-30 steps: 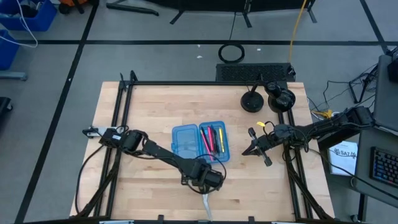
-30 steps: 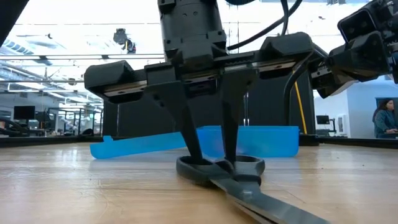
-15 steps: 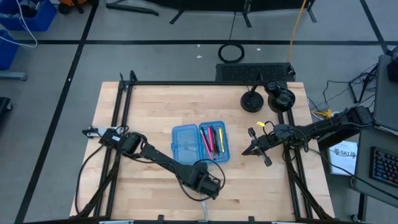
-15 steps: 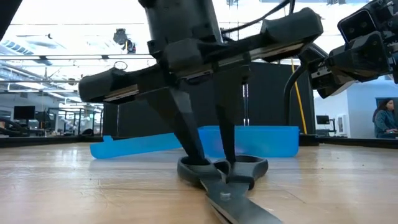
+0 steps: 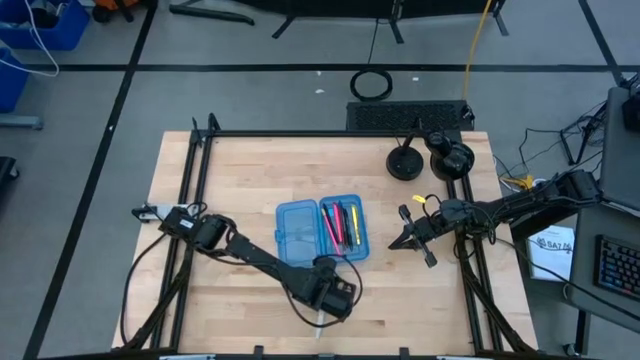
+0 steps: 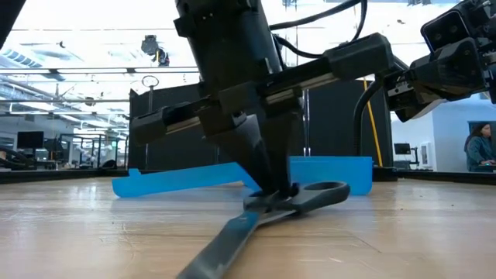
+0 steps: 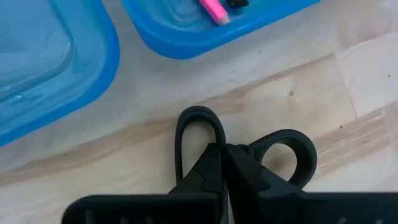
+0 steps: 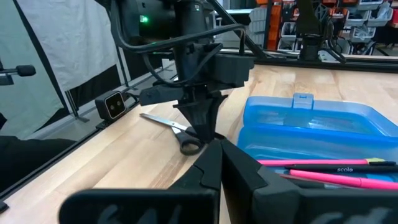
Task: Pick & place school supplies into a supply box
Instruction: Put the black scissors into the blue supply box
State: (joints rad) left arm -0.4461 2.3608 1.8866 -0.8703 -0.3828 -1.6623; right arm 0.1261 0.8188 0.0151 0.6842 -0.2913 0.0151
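Observation:
The black-handled scissors (image 5: 318,322) lie on the table near its near edge, just in front of the open blue supply box (image 5: 322,230). Their silver blades (image 6: 225,236) point toward the near edge. My left gripper (image 5: 330,295) stands over the handle end, shut on it. Pink, yellow and dark pens (image 5: 342,225) lie in the box's right half; the left half (image 7: 56,62) is bare. My right gripper (image 5: 408,240) hangs shut above the table, right of the box, touching nothing. My left gripper (image 7: 224,165) pinches the scissors where the two handle loops meet (image 7: 227,149), one loop (image 7: 196,134) on each side of the fingers. The fingers (image 6: 271,174) come from above, pointing down. The blades lie flat along the table, with the handle end under the fingertips.
Two black round objects (image 5: 405,163) (image 5: 450,155) stand at the far right of the table. Black frame rails (image 5: 190,200) run along the left and right sides. Bare wood lies left of the box. A person (image 6: 480,147) sits in the room behind.
My left gripper has shut: its fingers stood apart in the two handle loops and now meet between them. It has also turned about its upright axis. The scissors swung round on the table, the blades going from near-right to near-left in the low view.

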